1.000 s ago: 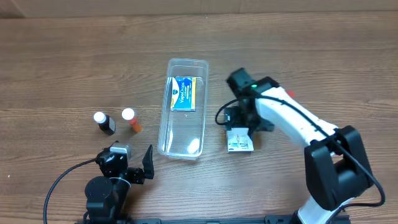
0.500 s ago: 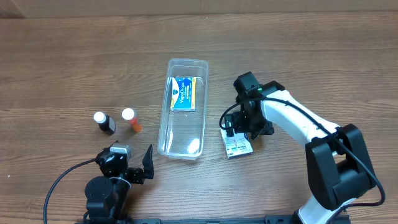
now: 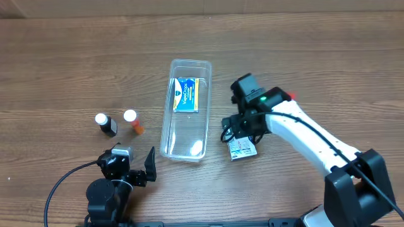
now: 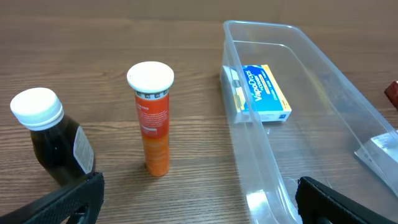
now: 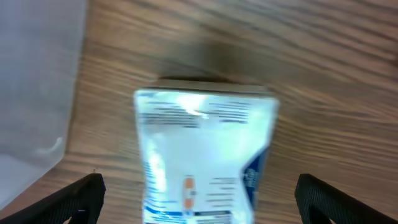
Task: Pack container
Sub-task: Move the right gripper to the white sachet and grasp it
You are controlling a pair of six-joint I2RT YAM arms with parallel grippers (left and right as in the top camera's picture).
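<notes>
Right fingers (image 5: 76,199) are now swung down, spread wide, over the box (image 5: 200,155) beside the container (image 3: 184,129), so a grab looks set up.

White box (image 5: 202,149) blurred, print unreadable, bottom cropped, container (image 4: 249,149) near end cut off below

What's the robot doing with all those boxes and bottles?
It is packing the clear container. One blue-and-yellow box already lies inside. The right tool hangs open over a white box just beside the container, a finger on each side, not gripping it yet. The left tool sits open near a dark bottle and an orange tube, both standing outside.
</notes>
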